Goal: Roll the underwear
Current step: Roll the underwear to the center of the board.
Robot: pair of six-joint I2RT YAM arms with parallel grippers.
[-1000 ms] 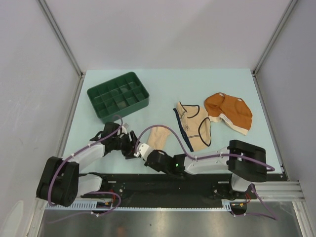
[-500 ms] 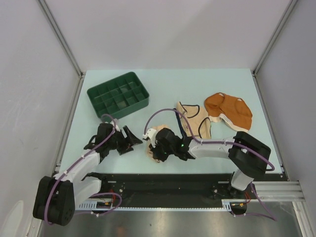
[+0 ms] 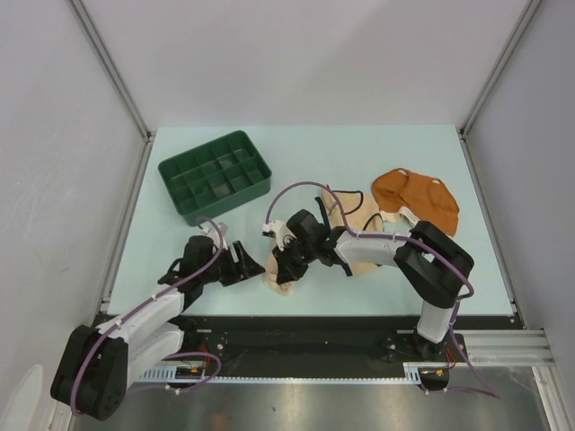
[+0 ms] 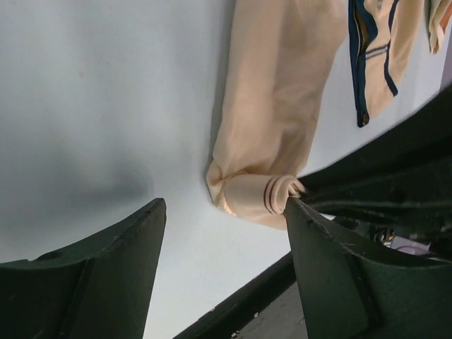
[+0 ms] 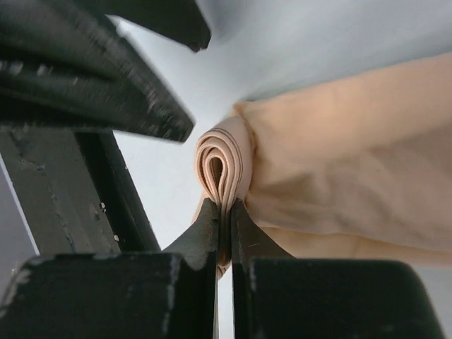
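Observation:
The pale peach underwear lies on the table, its near end rolled into a small coil. My right gripper is shut on that coil; in the top view it sits at the garment's near-left end. My left gripper is open and empty just left of the roll, its right finger beside the coil. In the top view it is low. The cream underwear with black trim is partly under my right forearm. The rust-orange underwear lies flat at the right.
A dark green compartment tray stands at the back left. The black base rail runs along the near table edge, close to the roll. The right arm's purple cable loops over the table centre.
My right gripper has moved slightly away, turning the peach underwear's near end into a coil. Its forearm now lies over the cream garment. My left gripper turned but stayed in about the same place.

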